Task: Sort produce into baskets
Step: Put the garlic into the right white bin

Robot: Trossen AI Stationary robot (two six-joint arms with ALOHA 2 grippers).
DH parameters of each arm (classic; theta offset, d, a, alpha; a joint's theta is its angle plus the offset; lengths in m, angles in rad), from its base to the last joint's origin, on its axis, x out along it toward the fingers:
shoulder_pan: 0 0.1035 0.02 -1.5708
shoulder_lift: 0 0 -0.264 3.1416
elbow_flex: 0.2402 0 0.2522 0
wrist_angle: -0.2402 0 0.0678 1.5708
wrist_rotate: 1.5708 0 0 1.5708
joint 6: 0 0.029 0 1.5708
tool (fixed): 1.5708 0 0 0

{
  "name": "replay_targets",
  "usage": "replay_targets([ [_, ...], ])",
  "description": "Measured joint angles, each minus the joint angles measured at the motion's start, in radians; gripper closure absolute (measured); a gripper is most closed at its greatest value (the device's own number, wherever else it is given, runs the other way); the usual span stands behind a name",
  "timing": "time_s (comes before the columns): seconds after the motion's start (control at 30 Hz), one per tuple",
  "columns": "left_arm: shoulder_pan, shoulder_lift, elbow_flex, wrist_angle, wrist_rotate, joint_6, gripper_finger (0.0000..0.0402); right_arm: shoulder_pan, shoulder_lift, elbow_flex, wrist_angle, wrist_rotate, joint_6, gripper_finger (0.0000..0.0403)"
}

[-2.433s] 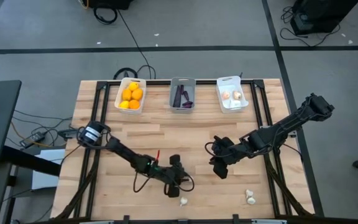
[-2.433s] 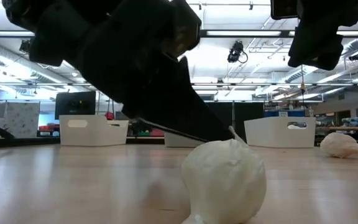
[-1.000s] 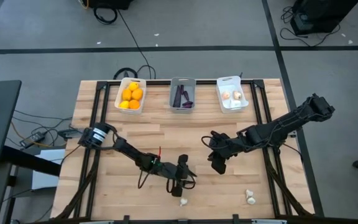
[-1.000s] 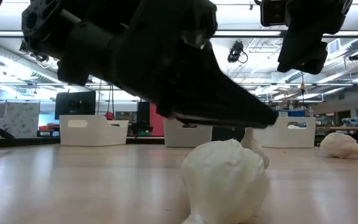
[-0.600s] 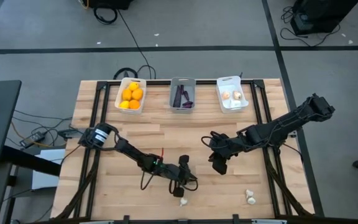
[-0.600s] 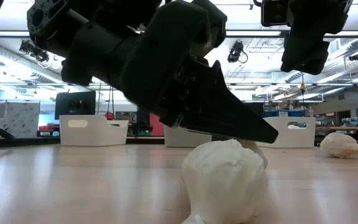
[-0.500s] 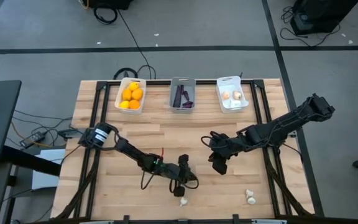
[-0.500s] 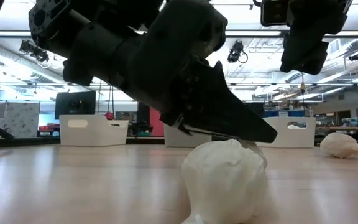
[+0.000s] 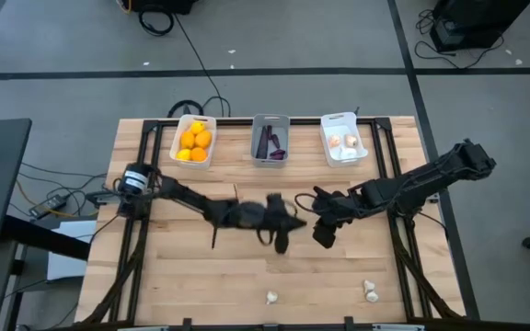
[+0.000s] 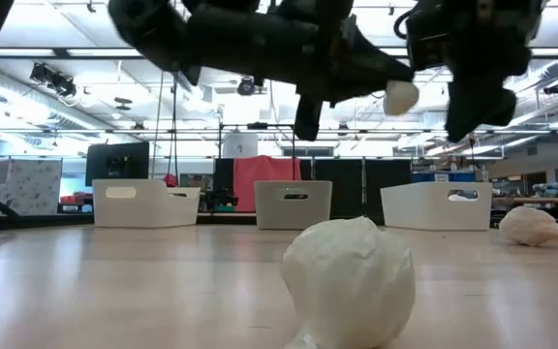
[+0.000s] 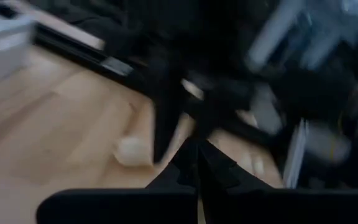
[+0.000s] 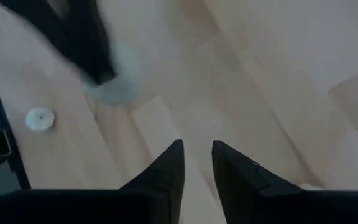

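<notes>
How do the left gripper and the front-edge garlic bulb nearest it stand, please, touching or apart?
Apart. The high view shows the left gripper at mid-table, with bare wood between it and the garlic bulb.

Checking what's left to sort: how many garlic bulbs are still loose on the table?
2: one garlic bulb near the front edge's middle, another bulb to its right. The left gripper may hold a third.

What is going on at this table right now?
The left gripper, raised over the table, appears to hold a small whitish piece. The right gripper hangs close beside it, empty. Two garlic bulbs lie loose near the front edge. Three baskets at the back hold sorted produce.
</notes>
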Motion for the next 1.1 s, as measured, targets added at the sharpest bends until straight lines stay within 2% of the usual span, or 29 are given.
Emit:
replay_targets([
  [0.17,0.11,-0.025,0.0,-0.018,-0.019,-0.283,0.0399,-0.049,-0.012,0.0,0.01,0.015,-0.071,0.0266],
  [0.3,0.194,-0.028,0.0,-0.011,-0.019,-0.499,0.0399,-0.09,-0.052,0.0,0.01,0.076,-0.14,0.0222],
  [0.43,0.249,-0.028,0.0,-0.008,-0.006,-0.605,0.0399,-0.162,-0.112,0.0,0.014,0.185,-0.187,0.0181],
  [0.5,0.265,-0.028,0.0,0.013,-0.006,-0.649,0.0399,-0.216,-0.134,0.0,0.038,0.206,-0.219,0.0163],
  [0.6,0.287,-0.028,0.0,0.065,-0.006,-0.7,0.0399,-0.309,-0.139,0.0,0.097,0.151,-0.265,0.014],
  [0.77,0.326,-0.028,0.0,0.088,0.015,-0.687,0.0399,-0.431,-0.104,0.0,0.24,0.047,-0.359,0.0112],
  [0.93,0.366,-0.028,0.0,0.097,0.079,-0.697,0.0399,-0.521,-0.1,0.0,0.257,-0.024,-0.347,0.0124],
  [1.0,0.383,-0.028,0.0,0.103,0.103,-0.697,0.0399,-0.542,-0.1,0.0,0.248,-0.034,-0.348,0.0152],
  [1.1,0.407,-0.028,0.0,0.101,0.14,-0.697,0.0399,-0.575,-0.1,0.0,0.251,-0.08,-0.364,0.0217],
])
